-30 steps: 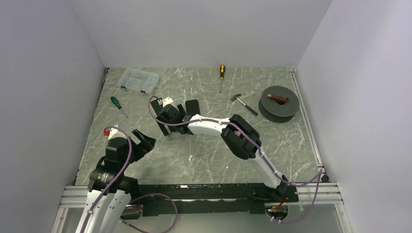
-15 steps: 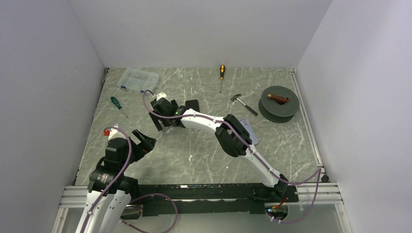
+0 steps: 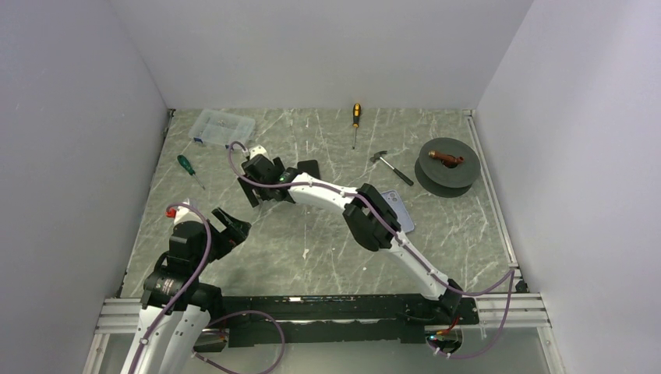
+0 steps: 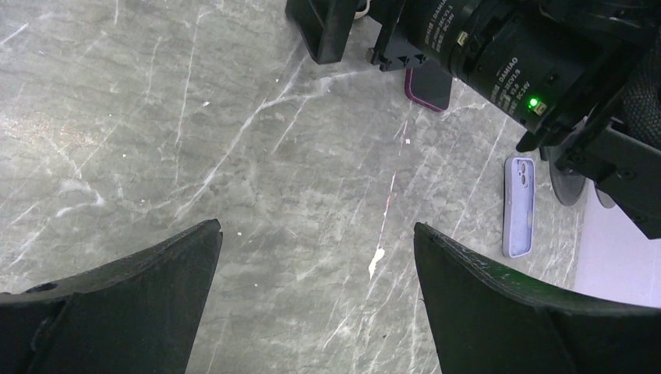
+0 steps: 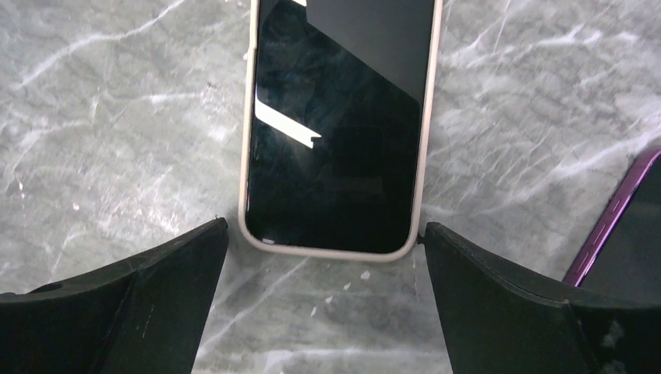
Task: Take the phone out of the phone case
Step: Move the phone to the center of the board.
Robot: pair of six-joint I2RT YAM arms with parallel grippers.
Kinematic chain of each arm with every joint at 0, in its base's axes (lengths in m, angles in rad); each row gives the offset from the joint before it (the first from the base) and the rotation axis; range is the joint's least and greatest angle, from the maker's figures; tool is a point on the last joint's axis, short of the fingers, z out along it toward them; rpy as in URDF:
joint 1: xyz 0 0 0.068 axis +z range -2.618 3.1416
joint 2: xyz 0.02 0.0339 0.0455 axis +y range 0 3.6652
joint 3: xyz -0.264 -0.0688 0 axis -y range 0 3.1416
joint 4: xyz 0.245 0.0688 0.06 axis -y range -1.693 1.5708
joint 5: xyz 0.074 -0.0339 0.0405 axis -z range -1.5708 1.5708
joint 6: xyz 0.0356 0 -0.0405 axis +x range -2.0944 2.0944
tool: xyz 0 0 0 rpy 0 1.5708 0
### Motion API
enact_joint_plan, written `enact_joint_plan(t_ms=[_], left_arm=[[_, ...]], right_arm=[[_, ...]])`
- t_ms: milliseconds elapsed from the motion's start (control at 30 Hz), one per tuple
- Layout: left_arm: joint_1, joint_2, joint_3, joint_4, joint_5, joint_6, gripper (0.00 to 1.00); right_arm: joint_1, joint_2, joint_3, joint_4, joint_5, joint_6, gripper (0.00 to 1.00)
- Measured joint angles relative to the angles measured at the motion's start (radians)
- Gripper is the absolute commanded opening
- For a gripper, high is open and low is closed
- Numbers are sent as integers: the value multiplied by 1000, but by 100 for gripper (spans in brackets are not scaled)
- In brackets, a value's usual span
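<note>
Jaws of the right gripper (image 5: 323, 224) stand wide apart, with nothing clamped. Jaws of the left gripper (image 4: 317, 224) are likewise spread and empty, hanging over bare table (image 4: 156, 117) at the near left.

Change noted over the last second: the right arm has been swung further toward the far left of the table. In the overhead view, a lilac slab (image 3: 397, 209) once covered by its elbow is now exposed. No opening or closing has been recorded on either side, and the left arm has not been shifted.

Meaning for the task, as judged: the approach is being finished and no grasp has been made. The phone (image 5: 335, 117) is still seated in its phone case (image 5: 246, 156), so removal has not been started.

Position: the phone is laid flat on the table, screen up, straight ahead of the right gripper. Its near short end is level with the two fingertips and sits between them.

Orientation: in the wrist view the long axis runs straight away from the gripper, so the narrow width is straddled by the jaws. Which end is the top cannot be told, since the far end is cut off by the frame.

A purple-rimmed handset (image 5: 623, 234) lies just beside it on the right, apart from it.
</note>
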Motion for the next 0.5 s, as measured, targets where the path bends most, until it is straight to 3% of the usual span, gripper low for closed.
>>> enact_joint_plan(t_ms=[167, 300, 500], left_arm=[[0, 0, 0, 0, 0, 0, 99], [0, 0, 0, 0, 0, 0, 99], [-2, 0, 0, 0, 0, -1, 99]], right_arm=[[-11, 46, 72, -2, 0, -8, 98], [-17, 78, 123, -7, 1, -16, 90], [-19, 79, 117, 3, 2, -24, 56]])
